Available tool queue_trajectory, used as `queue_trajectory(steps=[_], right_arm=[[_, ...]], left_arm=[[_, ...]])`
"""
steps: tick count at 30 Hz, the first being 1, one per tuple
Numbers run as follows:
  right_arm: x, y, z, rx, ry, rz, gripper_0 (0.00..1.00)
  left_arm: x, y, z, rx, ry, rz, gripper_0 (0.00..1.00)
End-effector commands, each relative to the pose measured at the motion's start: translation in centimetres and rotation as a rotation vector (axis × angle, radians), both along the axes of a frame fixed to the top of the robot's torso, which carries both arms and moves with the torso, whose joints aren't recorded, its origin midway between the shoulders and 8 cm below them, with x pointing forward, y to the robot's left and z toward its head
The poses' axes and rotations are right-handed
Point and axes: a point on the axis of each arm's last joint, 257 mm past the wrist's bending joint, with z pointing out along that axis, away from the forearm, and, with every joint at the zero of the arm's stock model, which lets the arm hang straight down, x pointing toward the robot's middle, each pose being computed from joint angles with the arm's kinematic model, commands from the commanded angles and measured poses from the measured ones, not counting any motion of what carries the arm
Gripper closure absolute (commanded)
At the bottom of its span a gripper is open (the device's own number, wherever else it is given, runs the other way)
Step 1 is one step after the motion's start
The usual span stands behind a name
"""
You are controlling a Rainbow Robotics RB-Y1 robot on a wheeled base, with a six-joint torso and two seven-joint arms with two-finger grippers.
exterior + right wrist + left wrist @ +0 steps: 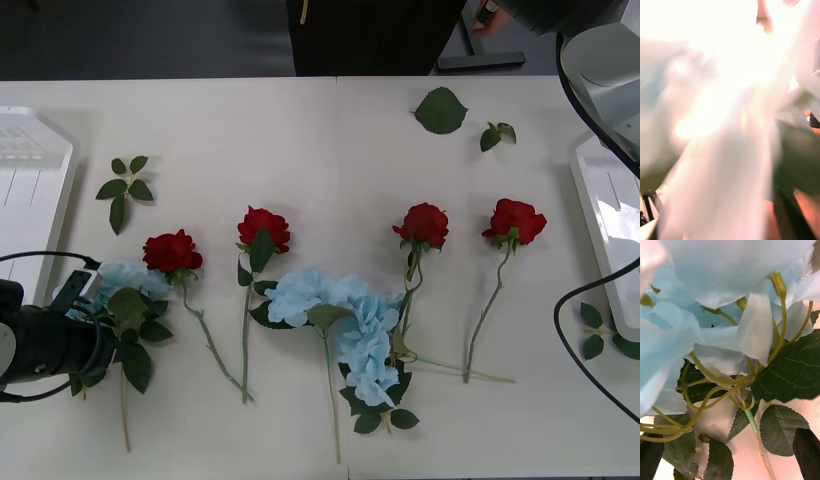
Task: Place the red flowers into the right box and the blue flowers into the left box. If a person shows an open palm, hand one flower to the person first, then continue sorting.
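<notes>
1. My left gripper (95, 330) sits low at the table's (330, 130) left, fingers (807, 452) spread wide either side of the leftmost blue flower (125, 285); its stem (752, 423) runs between them.
2. A red flower (172, 251) lies just beside that bloom; more blue flowers (345, 320) lie mid-table.
3. The left box (30, 200) lies near, at the table's left edge.
4. Right fingers: I cannot tell.

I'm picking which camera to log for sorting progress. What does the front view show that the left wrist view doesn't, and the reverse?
Front view: four red flowers in a row on the table, both white boxes, the left box and the right box, and the left gripper at the leftmost blue flower.

Left wrist view: close detail under that bloom, its yellow-green stalks and serrated leaves.

Both: that blue flower.
</notes>
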Motion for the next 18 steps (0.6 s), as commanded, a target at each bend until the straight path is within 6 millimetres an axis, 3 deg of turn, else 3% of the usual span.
queue_trajectory(steps=[1,5,9,14,18], right_arm=[[-2.1,1.4,2.8,0.028,-0.040,0.052,0.12],[-2.4,2.0,1.7,-0.005,-0.025,0.073,0.12],[-2.5,2.7,-1.9,-0.083,0.042,0.126,0.12],[-2.5,3.4,-9.5,-0.217,0.247,0.208,0.12],[-1.5,1.6,-18.7,-0.405,0.447,0.159,0.12]], left_arm=[[1.3,-1.0,0.7,-0.037,-0.025,0.045,0.00],[1.3,-1.0,0.7,-0.037,-0.025,0.045,0.00],[1.3,-1.0,0.7,-0.037,-0.025,0.045,0.00],[1.3,-1.0,0.7,-0.037,-0.025,0.045,0.00],[1.3,-1.0,0.7,-0.037,-0.025,0.045,0.00]])
